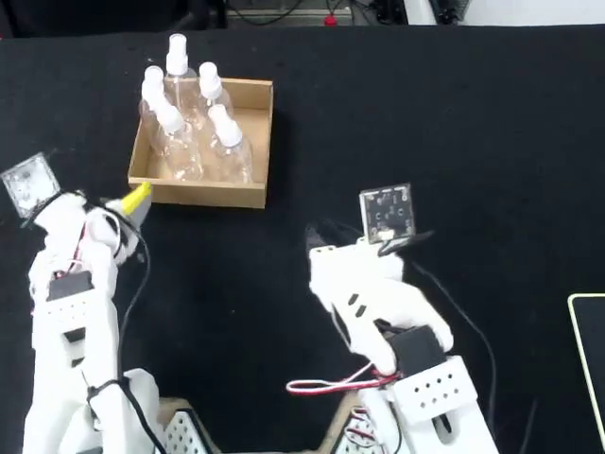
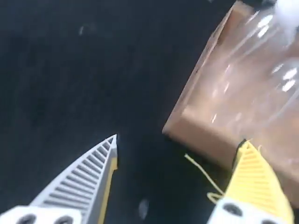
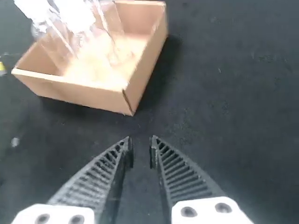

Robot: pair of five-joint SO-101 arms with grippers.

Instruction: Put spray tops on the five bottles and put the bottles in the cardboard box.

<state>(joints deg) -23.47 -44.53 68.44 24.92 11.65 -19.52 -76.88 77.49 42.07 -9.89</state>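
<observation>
The cardboard box (image 1: pixel 203 194) sits at the back left of the black table. Inside it stand several clear bottles (image 1: pixel 194 137), each with a white spray top (image 1: pixel 177 49). My left gripper (image 1: pixel 132 210) hovers just off the box's front left corner. In the left wrist view it (image 2: pixel 177 149) is open and holds nothing, with its yellow finger (image 2: pixel 254 177) next to the box wall (image 2: pixel 205 135) and the bottles (image 2: pixel 261 70) beyond. My right gripper (image 1: pixel 317 235) hovers mid-table, well clear of the box. Its (image 3: pixel 140 147) black fingers are nearly together and hold nothing, pointing toward the box (image 3: pixel 79 93) and bottles (image 3: pixel 79 28).
A dark, yellow-edged flat object (image 1: pixel 591 350) lies at the table's right edge. Red and white cables (image 1: pixel 331 383) hang at the right arm's base. Open black cloth (image 1: pixel 454 132) spreads right of the box.
</observation>
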